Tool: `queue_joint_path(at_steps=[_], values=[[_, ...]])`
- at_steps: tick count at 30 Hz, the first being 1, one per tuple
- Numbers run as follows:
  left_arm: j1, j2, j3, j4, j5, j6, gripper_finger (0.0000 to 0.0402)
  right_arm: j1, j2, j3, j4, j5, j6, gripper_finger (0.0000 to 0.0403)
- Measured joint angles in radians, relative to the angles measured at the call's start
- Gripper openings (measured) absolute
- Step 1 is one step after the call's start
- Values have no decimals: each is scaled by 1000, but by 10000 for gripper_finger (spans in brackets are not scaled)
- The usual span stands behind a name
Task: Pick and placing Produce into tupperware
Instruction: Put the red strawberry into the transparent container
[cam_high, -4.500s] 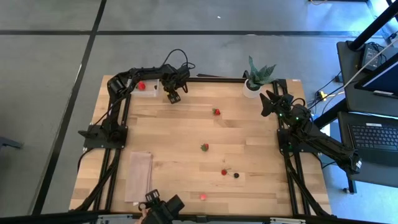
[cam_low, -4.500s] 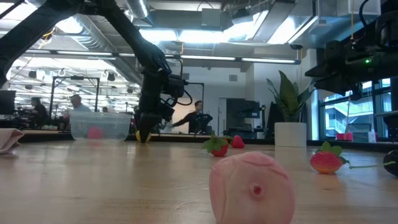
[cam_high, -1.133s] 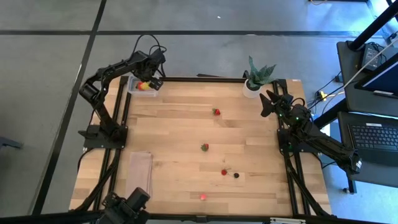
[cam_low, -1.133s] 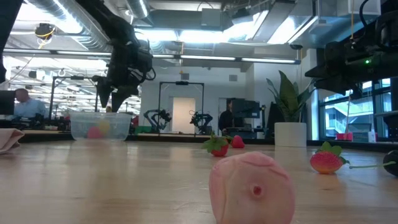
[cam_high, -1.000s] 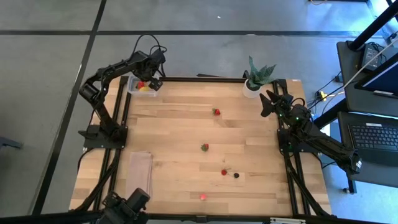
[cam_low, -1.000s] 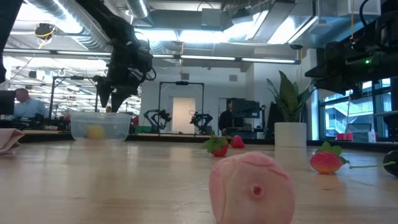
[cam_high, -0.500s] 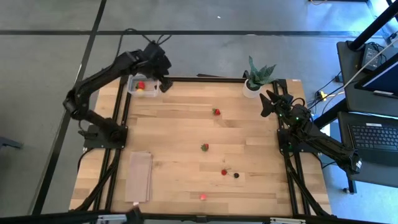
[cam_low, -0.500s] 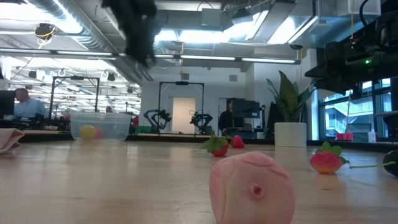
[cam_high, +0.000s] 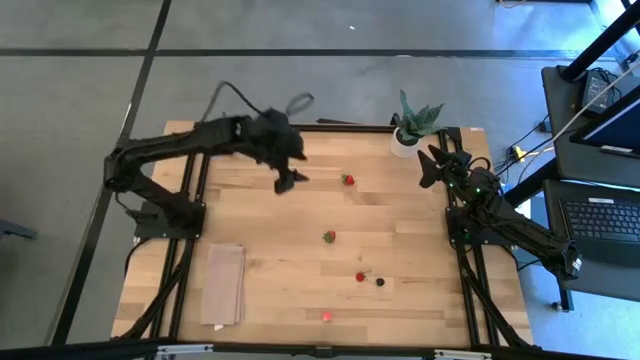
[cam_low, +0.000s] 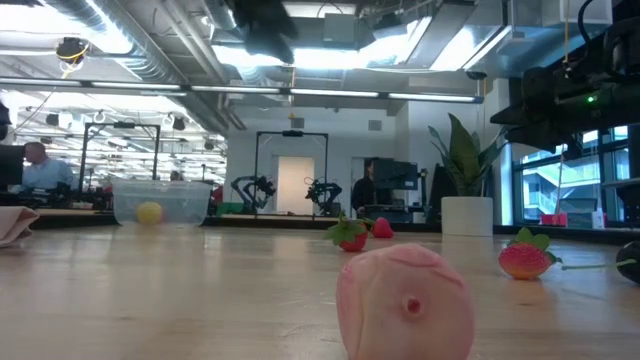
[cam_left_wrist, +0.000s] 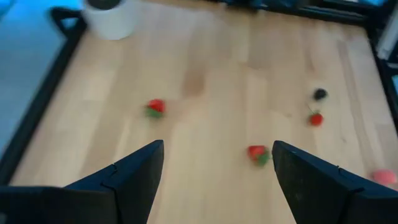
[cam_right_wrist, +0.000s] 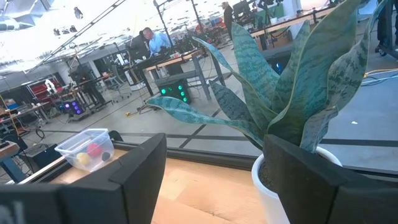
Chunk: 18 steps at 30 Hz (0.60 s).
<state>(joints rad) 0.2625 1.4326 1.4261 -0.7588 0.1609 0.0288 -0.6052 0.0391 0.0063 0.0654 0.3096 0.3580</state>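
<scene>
Above the far half of the wooden table (cam_high: 290, 300), the left gripper (cam_high: 289, 178) hangs in the air with its fingers spread wide and nothing between them. The clear plastic container (cam_low: 160, 200) stands at the far left corner of the table, with a yellow fruit piece (cam_low: 149, 212) and a red one inside it. Loose fruit lies well apart on the wood: one strawberry (cam_high: 347, 180) near the left gripper, another (cam_high: 328, 237) mid-table, a small red piece (cam_high: 360, 277) just beside a dark berry (cam_high: 380, 282), and a pink piece (cam_high: 326, 316) at the near edge. The right gripper (cam_high: 428, 165) waits open and empty by the potted plant (cam_high: 412, 122).
</scene>
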Motion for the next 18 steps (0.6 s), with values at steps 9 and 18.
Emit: queue_joint_path(at_steps=[9, 18], values=[[-195, 199, 0, 105, -73, -23, 292, 0, 0, 0, 0, 0, 0, 269], [-309, 424, 0, 215, -75, -22, 292, 0, 0, 0, 0, -2, 0, 269]])
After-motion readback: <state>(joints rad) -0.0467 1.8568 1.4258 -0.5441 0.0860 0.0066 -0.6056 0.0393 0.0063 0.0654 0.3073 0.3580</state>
